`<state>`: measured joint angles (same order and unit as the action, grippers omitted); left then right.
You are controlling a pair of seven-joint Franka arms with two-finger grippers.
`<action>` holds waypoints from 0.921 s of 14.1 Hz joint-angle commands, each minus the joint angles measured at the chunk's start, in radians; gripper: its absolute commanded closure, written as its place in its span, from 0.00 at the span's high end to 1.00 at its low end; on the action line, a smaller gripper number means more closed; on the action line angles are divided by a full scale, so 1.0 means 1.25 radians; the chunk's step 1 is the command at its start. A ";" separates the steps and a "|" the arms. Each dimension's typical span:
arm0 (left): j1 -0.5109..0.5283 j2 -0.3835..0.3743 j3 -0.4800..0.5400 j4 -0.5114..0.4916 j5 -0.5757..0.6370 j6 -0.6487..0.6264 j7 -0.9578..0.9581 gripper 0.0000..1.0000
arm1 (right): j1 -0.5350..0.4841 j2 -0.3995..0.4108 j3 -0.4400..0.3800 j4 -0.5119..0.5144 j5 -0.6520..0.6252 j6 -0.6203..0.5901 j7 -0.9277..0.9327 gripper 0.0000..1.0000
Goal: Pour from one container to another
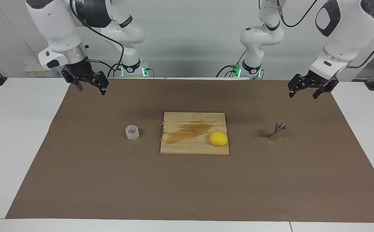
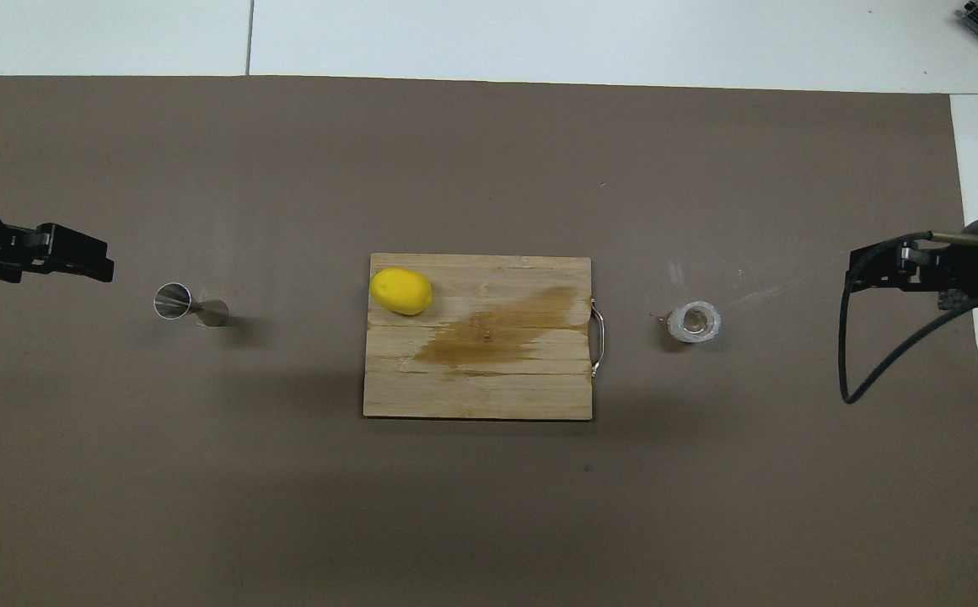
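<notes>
Cup (image 1: 132, 132) and jigger (image 1: 277, 131) both stand untouched on the brown mat (image 1: 187, 187), with a wooden board (image 1: 187, 146) between them. Taking the overhead view with the board as the clock's centre, you find the cup at three o'clock, toward the right arm's end, and the jigger at nine o'clock, toward the left arm's end. A lemon (image 1: 218, 139) sits on the board's corner nearest the jigger.

Your right gripper (image 1: 88, 86) hangs released and empty above the mat's edge, well apart from the cup. Your left gripper (image 1: 307, 90) hangs released and empty too, above the mat near the jigger.

Expect the cup to be rigid and thick-walled; its crinkled sides will likely hold up under a hard squeeze, so grasp it firmly across the middle of the wall. The jigger looks stiff, smooth and easy to tip; its narrow waist is the surest hold.

No brand, label or writing can be read anywhere.
</notes>
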<state>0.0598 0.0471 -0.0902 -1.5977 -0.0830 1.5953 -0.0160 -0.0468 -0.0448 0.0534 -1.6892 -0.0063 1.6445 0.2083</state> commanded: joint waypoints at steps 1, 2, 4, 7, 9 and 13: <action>0.056 0.035 -0.004 0.020 -0.062 -0.028 -0.052 1.00 | -0.015 -0.019 0.006 -0.019 0.020 0.000 -0.016 1.00; 0.077 0.040 -0.004 0.020 -0.081 -0.039 -0.077 1.00 | -0.014 -0.019 0.006 -0.019 0.020 0.000 -0.016 1.00; 0.099 0.048 -0.004 0.014 -0.102 -0.067 -0.171 1.00 | -0.014 -0.019 0.006 -0.019 0.020 0.000 -0.017 1.00; 0.112 0.075 -0.004 0.009 -0.111 -0.097 -0.272 1.00 | -0.014 -0.019 0.006 -0.019 0.020 0.000 -0.017 1.00; 0.146 0.106 -0.004 0.008 -0.157 -0.099 -0.318 1.00 | -0.015 -0.019 0.006 -0.019 0.020 0.000 -0.017 1.00; 0.232 0.173 -0.004 0.001 -0.278 -0.113 -0.376 1.00 | -0.015 -0.019 0.006 -0.019 0.020 0.000 -0.016 1.00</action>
<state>0.2960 0.2182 -0.0858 -1.6039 -0.3627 1.4869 -0.4441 -0.0468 -0.0448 0.0534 -1.6892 -0.0063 1.6445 0.2083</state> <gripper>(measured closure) 0.000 0.000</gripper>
